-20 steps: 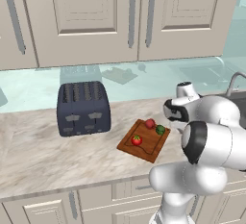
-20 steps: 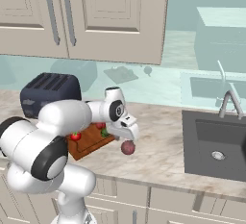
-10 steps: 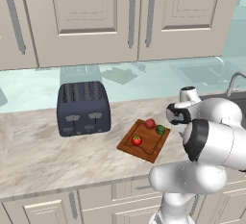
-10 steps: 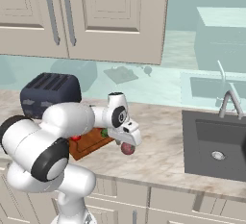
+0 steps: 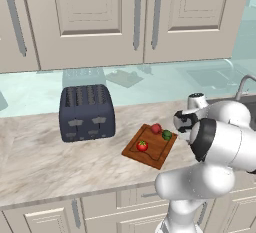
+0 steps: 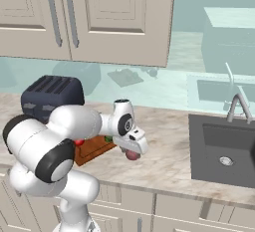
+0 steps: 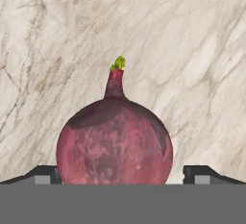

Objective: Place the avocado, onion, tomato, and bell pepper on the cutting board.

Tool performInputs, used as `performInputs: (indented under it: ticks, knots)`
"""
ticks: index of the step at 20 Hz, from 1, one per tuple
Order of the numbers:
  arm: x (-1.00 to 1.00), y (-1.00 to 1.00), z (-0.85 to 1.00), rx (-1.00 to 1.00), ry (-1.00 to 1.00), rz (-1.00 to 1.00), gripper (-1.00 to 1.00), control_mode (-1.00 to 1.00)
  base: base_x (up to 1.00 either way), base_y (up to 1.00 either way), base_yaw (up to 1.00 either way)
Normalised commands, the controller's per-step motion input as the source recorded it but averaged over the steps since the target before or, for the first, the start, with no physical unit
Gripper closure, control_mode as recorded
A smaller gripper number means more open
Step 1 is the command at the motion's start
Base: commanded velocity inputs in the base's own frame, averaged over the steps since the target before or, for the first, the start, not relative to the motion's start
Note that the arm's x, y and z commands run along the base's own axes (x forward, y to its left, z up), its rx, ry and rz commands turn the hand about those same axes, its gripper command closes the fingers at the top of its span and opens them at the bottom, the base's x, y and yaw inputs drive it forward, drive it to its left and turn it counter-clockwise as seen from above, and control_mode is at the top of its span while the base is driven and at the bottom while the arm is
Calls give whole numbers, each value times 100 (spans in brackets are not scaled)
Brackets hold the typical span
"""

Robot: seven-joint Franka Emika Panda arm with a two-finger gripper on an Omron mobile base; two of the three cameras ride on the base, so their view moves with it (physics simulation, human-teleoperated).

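1 onion [image 7: 114,143], 1 tomato [image 5: 142,146], 1 avocado [image 5: 167,135], 1 bell pepper [image 5: 156,128], 1 cutting board [image 5: 153,156], 1 toaster [image 5: 86,112]

- Both base views looked forward and down from behind the arm, sharing the toaster [image 5: 86,113] and the bench [image 5: 40,162].
- The hand view faced the bench close up.

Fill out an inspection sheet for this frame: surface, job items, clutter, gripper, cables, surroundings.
Surface: marble counter.
Job items: cutting board carries tomato, bell pepper and avocado; onion off the board, over bare counter.
Clutter: toaster left of the board.
Gripper: gripper fingertips flank the onion; contact cannot be confirmed.
Cables: nothing seen.
Surroundings: sink with faucet, cabinets above.
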Motion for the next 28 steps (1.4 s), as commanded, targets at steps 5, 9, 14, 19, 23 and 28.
performInputs:
  ticks: [5,9,14,19,23,28]
  knots:
    - [-1,0,-14,1,-2,0,-100,-100,0,0,0]
    - [0,0,-15,0,-1,0,100,-100,0,0,0]
    - [0,1,0,0,0,0,100,-100,0,0,0]
    - [-34,8,18,0,-11,0,100,-100,0,0,0]
    - [-38,24,37,0,-9,0,100,-100,0,0,0]
    - [-16,55,24,0,-1,1,100,-100,0,0,0]
